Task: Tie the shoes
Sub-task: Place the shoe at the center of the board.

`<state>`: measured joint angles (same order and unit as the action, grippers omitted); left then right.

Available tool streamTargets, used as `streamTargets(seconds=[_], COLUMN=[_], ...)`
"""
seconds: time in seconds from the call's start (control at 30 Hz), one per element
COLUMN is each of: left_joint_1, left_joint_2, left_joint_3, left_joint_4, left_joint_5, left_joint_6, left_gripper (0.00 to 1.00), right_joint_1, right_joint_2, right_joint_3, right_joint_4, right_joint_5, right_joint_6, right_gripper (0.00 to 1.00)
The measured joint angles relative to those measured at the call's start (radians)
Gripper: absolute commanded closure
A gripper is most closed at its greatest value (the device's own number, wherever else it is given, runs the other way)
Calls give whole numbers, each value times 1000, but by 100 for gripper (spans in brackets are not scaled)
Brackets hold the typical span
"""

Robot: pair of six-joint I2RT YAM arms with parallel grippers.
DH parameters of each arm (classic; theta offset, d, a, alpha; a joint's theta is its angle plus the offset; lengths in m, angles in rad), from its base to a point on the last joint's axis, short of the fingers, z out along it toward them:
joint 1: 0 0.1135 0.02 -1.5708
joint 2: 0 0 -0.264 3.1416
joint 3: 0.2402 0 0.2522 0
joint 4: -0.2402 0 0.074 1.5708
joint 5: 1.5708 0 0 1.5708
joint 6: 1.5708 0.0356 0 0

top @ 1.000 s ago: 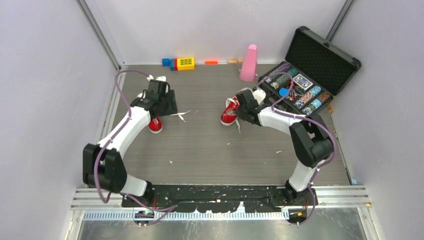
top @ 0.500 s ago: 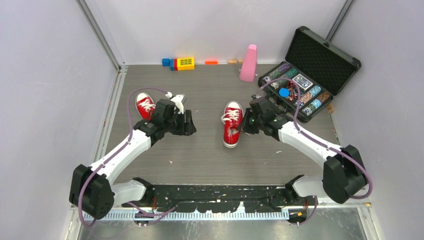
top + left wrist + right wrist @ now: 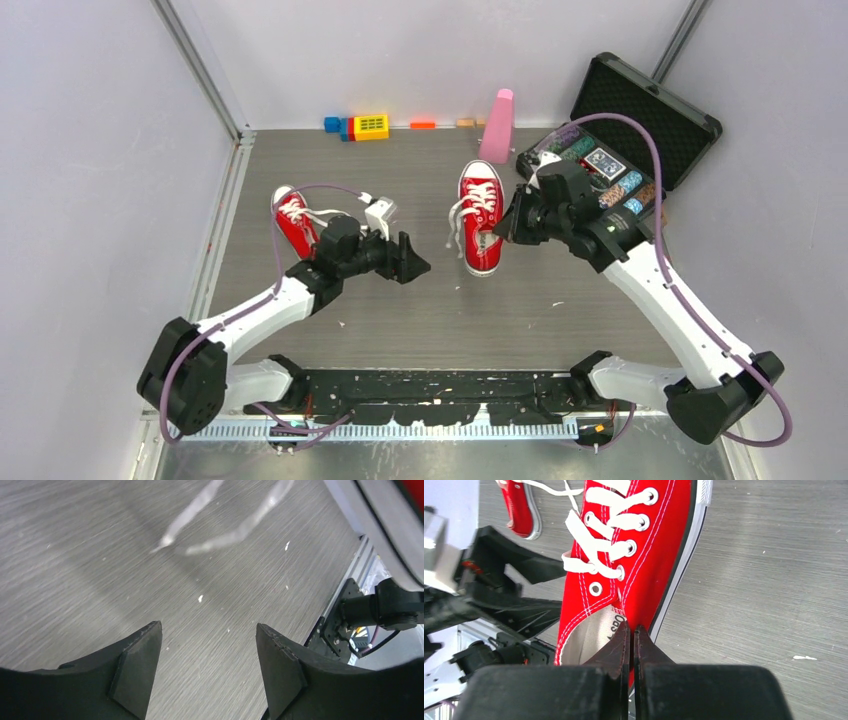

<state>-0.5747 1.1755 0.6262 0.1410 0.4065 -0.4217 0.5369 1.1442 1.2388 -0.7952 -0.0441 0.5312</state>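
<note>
Two red shoes with white laces are in view. One shoe (image 3: 292, 218) lies at the left of the table, apart from both grippers. My right gripper (image 3: 508, 228) is shut on the side wall, near the heel, of the other shoe (image 3: 481, 225) (image 3: 644, 555). That shoe looks raised off the table, its loose laces (image 3: 455, 225) hanging at its left side. In the right wrist view the right gripper (image 3: 631, 630) pinches the red canvas collar. My left gripper (image 3: 418, 266) (image 3: 207, 640) stands open over bare table, just left of the held shoe, with nothing between its fingers. Blurred laces (image 3: 220, 525) dangle ahead of it.
An open black case (image 3: 640, 110) of poker chips stands at the back right, close behind the right arm. A pink cone-shaped object (image 3: 497, 125) and coloured blocks (image 3: 360, 126) line the back wall. Small white scraps (image 3: 560, 304) dot the table.
The right arm has carried its shoe up. The left gripper has left the left shoe, moved right toward the centre and opened wider.
</note>
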Motion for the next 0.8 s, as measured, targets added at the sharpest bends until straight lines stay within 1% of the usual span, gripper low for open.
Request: streamTargets(seconds=[0.13, 0.2, 0.23, 0.43, 0.57, 0.8], left_joint_1=[-42, -62, -74, -126, -133, -133], left_joint_2=[62, 97, 117, 170, 185, 210], left_joint_3=[-3, -3, -3, -2, 9, 28], left_joint_4=[138, 192, 219, 331, 389, 452], left_joint_5=[-4, -13, -16, -40, -38, 7], left_joint_6=[-7, -6, -3, 16, 33, 61], left_gripper=[23, 9, 5, 3, 1, 1], right_joint_1=[0, 0, 0, 0, 0, 0], right_joint_2=[-8, -8, -8, 2, 6, 12], right_joint_3=[100, 139, 154, 235, 263, 297], right_joint_4=[-79, -117, -134, -206, -231, -261], right_joint_5=[-7, -17, -24, -74, -95, -124], right_joint_6=[-18, -23, -25, -25, -26, -24], right_gripper=[100, 100, 100, 100, 100, 100])
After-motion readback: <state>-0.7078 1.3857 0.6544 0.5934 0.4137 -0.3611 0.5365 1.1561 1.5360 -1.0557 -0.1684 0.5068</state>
